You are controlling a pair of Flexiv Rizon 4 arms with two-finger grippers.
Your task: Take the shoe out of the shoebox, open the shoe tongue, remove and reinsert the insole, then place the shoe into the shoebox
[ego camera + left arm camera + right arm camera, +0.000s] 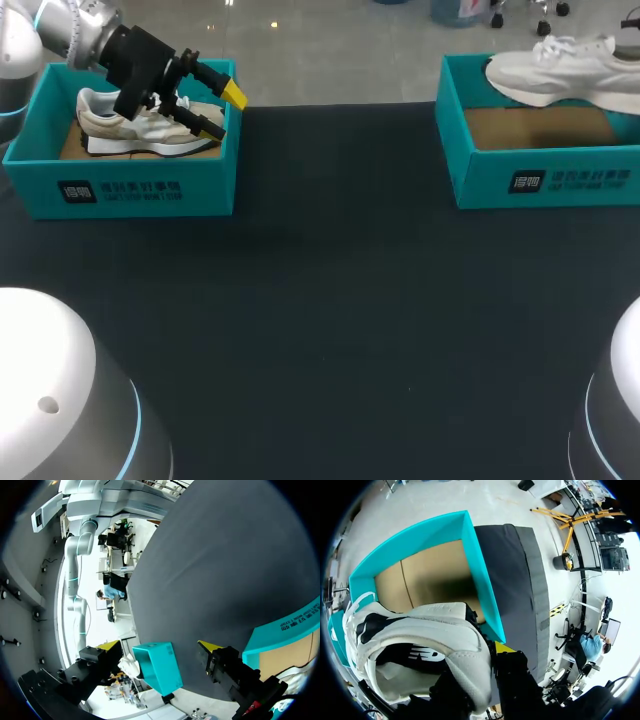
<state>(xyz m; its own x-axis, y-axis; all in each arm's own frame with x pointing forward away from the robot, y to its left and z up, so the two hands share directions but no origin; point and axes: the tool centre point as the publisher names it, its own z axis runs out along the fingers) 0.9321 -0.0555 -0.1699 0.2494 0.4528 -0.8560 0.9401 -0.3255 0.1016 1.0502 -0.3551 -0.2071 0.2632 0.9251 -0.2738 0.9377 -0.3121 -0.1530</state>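
A beige and white shoe (140,125) lies in the left teal shoebox (130,188). My left gripper (222,110) hangs open over that shoe's toe end, nothing between its fingers. In the left wrist view the left gripper (159,646) spreads wide, beside the box wall (285,630). A white shoe (560,68) hangs above the right teal shoebox (545,180), whose cardboard floor is bare. In the right wrist view my right gripper (487,657) is shut on the white shoe (435,630) at its collar, over the shoebox (480,585). The right gripper does not show in the head view.
A black mat (340,300) covers the table between the two boxes. Two white rounded arm housings (50,390) stand at the near corners. The far table edge runs just behind both boxes.
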